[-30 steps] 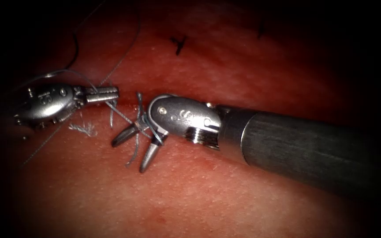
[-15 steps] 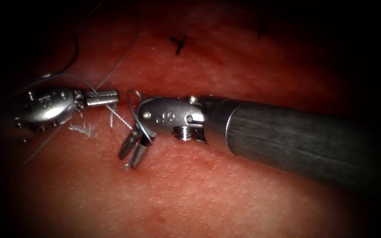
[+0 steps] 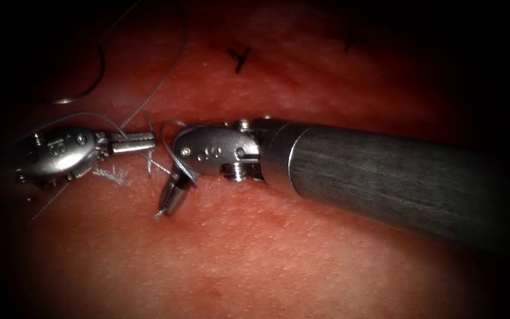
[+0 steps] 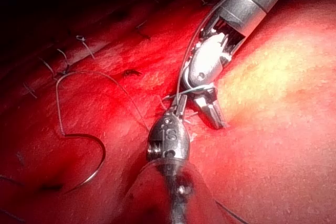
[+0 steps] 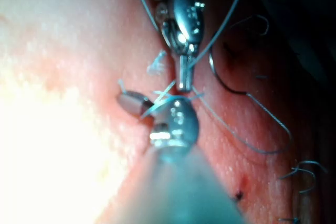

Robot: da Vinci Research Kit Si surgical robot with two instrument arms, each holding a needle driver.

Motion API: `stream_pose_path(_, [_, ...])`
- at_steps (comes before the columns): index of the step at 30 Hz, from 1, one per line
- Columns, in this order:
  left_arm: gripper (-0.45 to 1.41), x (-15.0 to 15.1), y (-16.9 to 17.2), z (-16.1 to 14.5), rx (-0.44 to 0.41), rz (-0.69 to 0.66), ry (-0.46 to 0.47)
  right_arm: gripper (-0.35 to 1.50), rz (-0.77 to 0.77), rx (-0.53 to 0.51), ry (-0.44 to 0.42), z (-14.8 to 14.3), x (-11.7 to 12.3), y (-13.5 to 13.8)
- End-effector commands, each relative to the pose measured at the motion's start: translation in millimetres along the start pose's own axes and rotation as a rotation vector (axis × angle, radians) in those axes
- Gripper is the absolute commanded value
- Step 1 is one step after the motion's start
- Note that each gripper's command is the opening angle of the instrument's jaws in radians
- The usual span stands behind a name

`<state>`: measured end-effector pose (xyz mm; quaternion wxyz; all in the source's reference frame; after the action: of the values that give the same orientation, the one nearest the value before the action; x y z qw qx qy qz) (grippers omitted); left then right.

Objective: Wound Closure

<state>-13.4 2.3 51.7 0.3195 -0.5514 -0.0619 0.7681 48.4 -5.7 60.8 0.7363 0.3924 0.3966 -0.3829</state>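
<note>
Left tool (image 3: pixel 141 141) had jaws closed on thread (image 3: pixel 159 165) at the cut, right tool (image 3: pixel 171 198) had jaws closed on a thread end just below, and needle (image 3: pixel 90 80) lay free on tissue (image 3: pixel 302 260) upper-left.

This is a surgical training bench in a lab. A slab of reddish tissue (image 3: pixel 302 248) lies under strong light, with finished stitches (image 3: pixel 239 59) on its far side. Loose thread (image 4: pixel 79 145) trails at the left.
</note>
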Motion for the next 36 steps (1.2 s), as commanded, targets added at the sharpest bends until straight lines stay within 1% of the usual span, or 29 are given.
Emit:
stream_pose_path(1, [-0.45, -0.2, 1.0, 0.6, -0.01, 0.004, 0.007, -0.35, 0.001, -0.044, 0.042, -0.9, -0.1, 1.1])
stream_pose_path(3, [-0.45, -0.4, 2.6, 0.1, -0.024, 0.007, 0.012, -0.35, 0.005, -0.063, 0.05, -1.7, -0.1, 1.0])
stream_pose_path(7, [-0.45, -0.7, 6.0, -0.9, -0.044, 0.026, 0.013, -0.35, 0.025, -0.116, 0.079, -4.6, -0.2, 0.9])
stream_pose_path(10, [-0.45, -1.1, 8.6, -1.6, -0.063, 0.04, -0.007, -0.35, 0.028, -0.151, 0.111, -6.7, -0.2, 0.9])
stream_pose_path(13, [-0.45, -1.4, 10.8, -2.0, -0.081, 0.048, -0.015, -0.35, 0.03, -0.182, 0.111, -7.9, -0.3, 1.0])
stream_pose_path(15, [-0.45, -1.3, 12.1, -2.4, -0.09, 0.051, -0.024, -0.35, 0.035, -0.189, 0.11, -8.1, -0.4, 1.2])
stream_pose_path(16, [-0.45, -1.0, 13.5, -2.7, -0.095, 0.051, -0.023, -0.35, 0.033, -0.199, 0.111, -8.1, -0.7, 1.4])
stream_pose_path(21, [-0.45, 0.1, 16.5, -3.7, -0.114, 0.055, -0.03, -0.35, 0.04, -0.219, 0.1, -8.0, -1.8, 1.6])
stream_pose_path(24, [-0.45, 0.9, 18.3, -4.3, -0.131, 0.053, -0.032, -0.35, 0.051, -0.235, 0.092, -8.4, -2.6, 1.6])
stream_pose_path(31, [-0.45, 2.2, 20.8, -6.3, -0.164, 0.076, -0.044, -0.35, 0.059, -0.268, 0.051, -9.9, -4.4, 1.2])
stream_pose_path(36, [-0.45, 2.6, 22.4, -7.3, -0.169, 0.078, -0.047, -0.35, 0.065, -0.294, 0.037, -10.6, -5.3, 1.5])
